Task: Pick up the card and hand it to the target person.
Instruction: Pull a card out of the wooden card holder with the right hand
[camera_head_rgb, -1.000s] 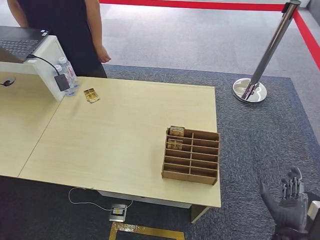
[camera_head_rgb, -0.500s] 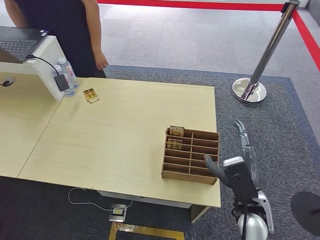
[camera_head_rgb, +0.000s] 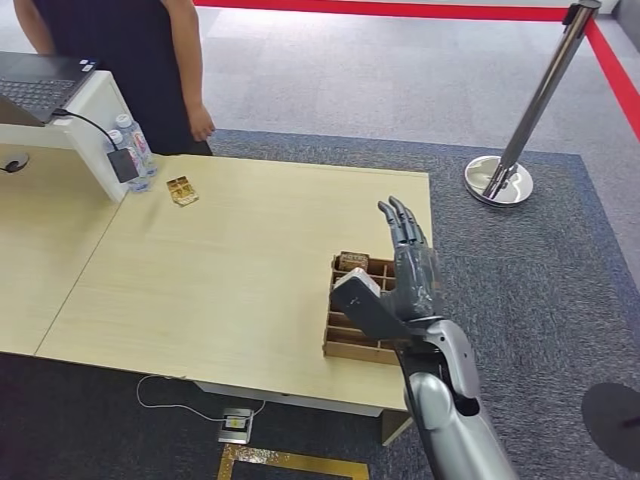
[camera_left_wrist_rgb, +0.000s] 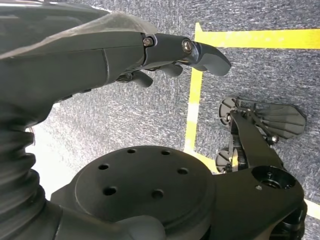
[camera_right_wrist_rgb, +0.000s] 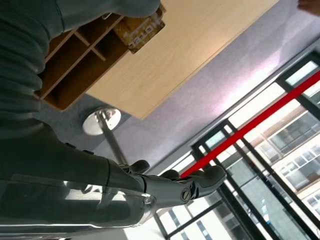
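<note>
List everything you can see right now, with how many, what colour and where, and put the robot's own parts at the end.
table: one, light wood, centre.
wooden organiser tray: one, brown, compartmented, near the table's right front edge.
card packs in the tray: at least one, brown, far left compartment.
card: one, gold-brown, on the table's far left part.
water bottles: two, clear, beside the white stand.
laptop: one, dark, on the white stand.
stanchion post: one, silver, on the carpet at right.
person: one, dark top, behind the table.
right hand: grey, fingers spread, over the tray.
left hand: dark, above the floor.
</note>
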